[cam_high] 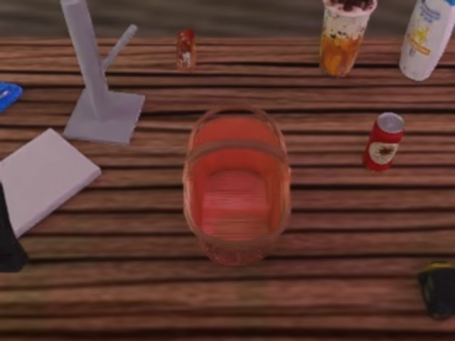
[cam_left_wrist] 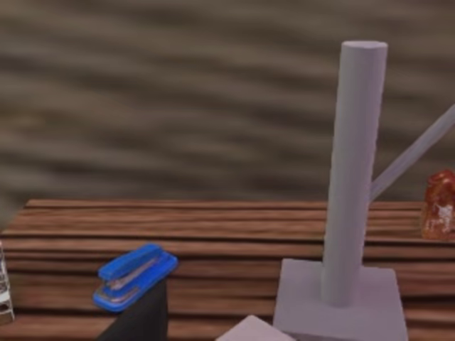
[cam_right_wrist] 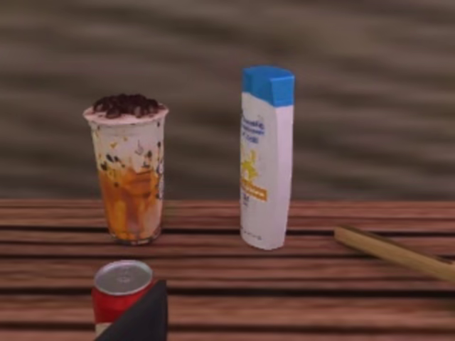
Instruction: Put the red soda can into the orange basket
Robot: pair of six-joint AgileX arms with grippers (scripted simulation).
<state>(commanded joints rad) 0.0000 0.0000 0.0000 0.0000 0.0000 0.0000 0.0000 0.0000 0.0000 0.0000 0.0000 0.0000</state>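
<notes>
Can: the can (cam_high: 383,142) stands upright on the table, well right of the basket (cam_high: 237,183), not inside it.
Axis: vertical, silver top up.
Right gripper (cam_high: 439,289): low at the table's right edge, right of the basket and nearer the can; the can lies up-table of it and slightly toward the basket.
Left gripper (cam_high: 8,234): parked far left of the basket.
Fingers: cannot tell on either.
Judgement: right arm's reach.

soda can (cam_high: 383,142) right of basket (cam_high: 237,186) | apart | upright
</notes>
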